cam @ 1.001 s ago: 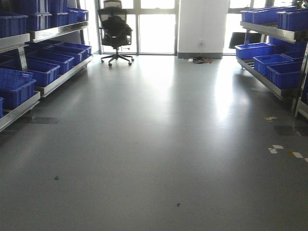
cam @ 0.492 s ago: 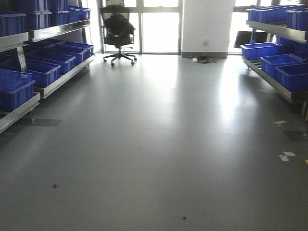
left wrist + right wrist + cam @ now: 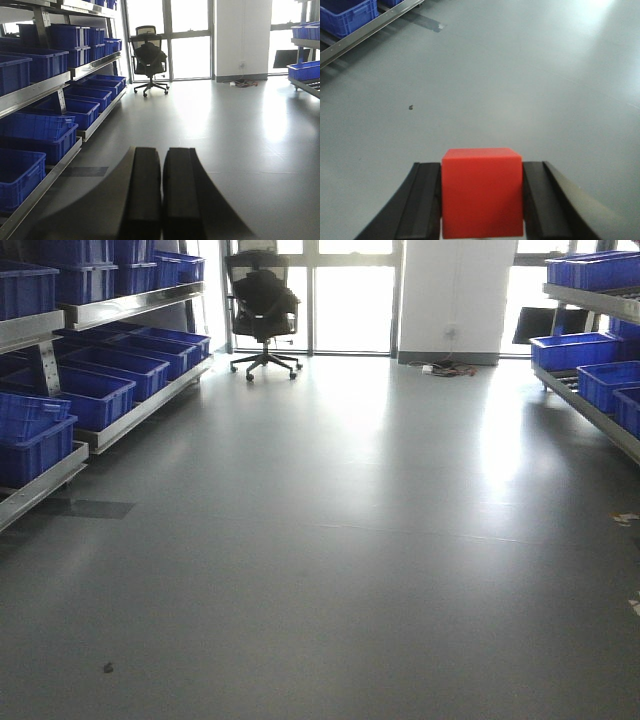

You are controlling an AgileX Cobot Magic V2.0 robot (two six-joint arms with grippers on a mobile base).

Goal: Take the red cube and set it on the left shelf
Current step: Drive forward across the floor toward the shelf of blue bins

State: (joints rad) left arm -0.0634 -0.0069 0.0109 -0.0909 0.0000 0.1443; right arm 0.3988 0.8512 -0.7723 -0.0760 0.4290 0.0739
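Observation:
The red cube (image 3: 482, 192) fills the bottom of the right wrist view, pressed between the two black fingers of my right gripper (image 3: 482, 167), which is shut on it above bare grey floor. My left gripper (image 3: 161, 152) is shut with nothing in it, its black pads touching. The left shelf (image 3: 128, 306), steel rails holding rows of blue crates (image 3: 95, 395), runs along the left side of the front view. In the left wrist view the left shelf (image 3: 42, 90) runs off to the left of that gripper. Neither gripper shows in the front view.
A black office chair (image 3: 263, 310) stands at the far end before the glass doors. A second steel rack with blue crates (image 3: 590, 365) lines the right side. A white pillar (image 3: 455, 295) has cables at its foot. Bits of tape (image 3: 622, 518) lie on the grey floor.
The front view has swung left: the chair, pillar and right rack have slid rightward in the frame. The floor specks have moved down toward the bottom edge.

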